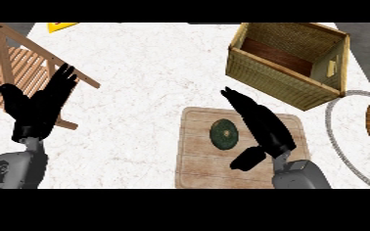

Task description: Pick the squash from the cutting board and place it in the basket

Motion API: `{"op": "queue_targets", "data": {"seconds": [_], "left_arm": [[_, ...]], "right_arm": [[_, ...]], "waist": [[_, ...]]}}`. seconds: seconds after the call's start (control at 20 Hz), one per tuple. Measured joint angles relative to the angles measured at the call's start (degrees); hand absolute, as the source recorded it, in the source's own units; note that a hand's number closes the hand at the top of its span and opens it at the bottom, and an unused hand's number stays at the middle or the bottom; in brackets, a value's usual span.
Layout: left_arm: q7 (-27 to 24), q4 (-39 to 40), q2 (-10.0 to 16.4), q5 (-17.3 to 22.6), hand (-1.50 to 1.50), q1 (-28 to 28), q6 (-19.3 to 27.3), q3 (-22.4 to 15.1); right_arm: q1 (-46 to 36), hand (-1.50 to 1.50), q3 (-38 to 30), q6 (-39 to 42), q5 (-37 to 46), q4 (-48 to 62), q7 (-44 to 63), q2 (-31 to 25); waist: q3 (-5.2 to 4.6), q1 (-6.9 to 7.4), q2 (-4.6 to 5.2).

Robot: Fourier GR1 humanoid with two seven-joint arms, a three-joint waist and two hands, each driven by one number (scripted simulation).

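The white counter [145, 78] fills most of the view. At the top right stands the basket [271, 76]. It is woven and open at the top, and you can see its brown floor inside. Nothing is in it.

Below the basket lies the wooden board [209, 169], flat on the counter. At the far left is a wooden rack [22, 66] with slats. At the right edge a grey ring [334, 127] curves over the counter.

The right hand [271, 134] is over the board. Its fingers are straight and point up and to the left, and its thumb sticks out below them. It holds nothing.

The left hand [39, 107] rests at the left, partly over the rack. It is open too, with its fingers up.

The squash [224, 134] is round and dark green. It lies on the board, just beside the right hand's fingers and just above the thumb. It is well apart from the basket.

A small yellow bit [61, 26] shows at the top left.
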Motion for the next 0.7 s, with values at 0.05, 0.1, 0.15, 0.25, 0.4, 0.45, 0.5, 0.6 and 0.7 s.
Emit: {"op": "queue_targets", "data": {"seconds": [0.05, 0.1, 0.15, 0.25, 0.4, 0.45, 0.5, 0.6, 0.7], "left_arm": [[0.11, -1.25, -0.57, -0.55, 0.0, 0.81, 0.37, -0.38], [0.4, -1.42, -0.46, -0.42, 0.0, 0.96, 0.01, 0.04], [0.13, -1.21, -1.13, -1.11, 0.0, 0.97, 0.44, -0.29], [-0.16, -0.61, -1.43, -1.64, 0.0, 0.81, 0.38, 0.13], [0.37, -0.68, -1.61, -2.04, 0.0, 0.61, -0.02, 0.44], [1.06, -1.46, -1.43, -1.82, 0.0, 0.71, -0.38, 0.66], [1.43, -1.13, -1.26, -1.66, 0.0, 0.3, -0.68, 1.0], [2.05, -3.07, -1.82, -1.89, 0.0, 1.4, -0.58, 0.83], [2.06, -2.79, -1.39, -1.77, 0.0, 1.26, -1.34, 1.57]], "right_arm": [[0.35, -1.5, -0.12, 0.41, -0.11, -0.42, -0.51, -0.11], [0.83, -1.5, 0.15, 0.57, 0.06, -1.03, -0.7, 0.15], [1.29, -1.5, 0.31, 0.53, 0.28, -1.09, -1.32, 0.25], [1.71, -1.5, 0.9, 0.13, 1.47, -0.4, -1.83, 0.92], [1.14, -1.5, 0.65, -0.19, 3.38, 0.92, -2.01, 1.08], [1.21, -1.5, 0.64, -0.74, 4.09, 1.61, -2.11, 1.25], [1.51, -1.5, 0.89, -1.26, 4.87, 2.27, -2.28, 1.39], [1.9, -1.5, 1.67, -2.18, 6.58, 2.94, -1.86, 2.14], [2.21, -1.5, 1.87, -2.64, 7.79, 3.47, -2.06, 2.28]], "waist": [[0.0, 0.02, 0.01], [-0.01, 0.02, 0.01], [-0.01, 0.01, 0.01], [-0.02, 0.0, 0.02], [-0.01, 0.03, 0.03], [-0.04, 0.05, 0.03], [-0.04, 0.07, 0.02], [-0.04, 0.09, 0.02], [-0.04, 0.06, 0.04]]}}
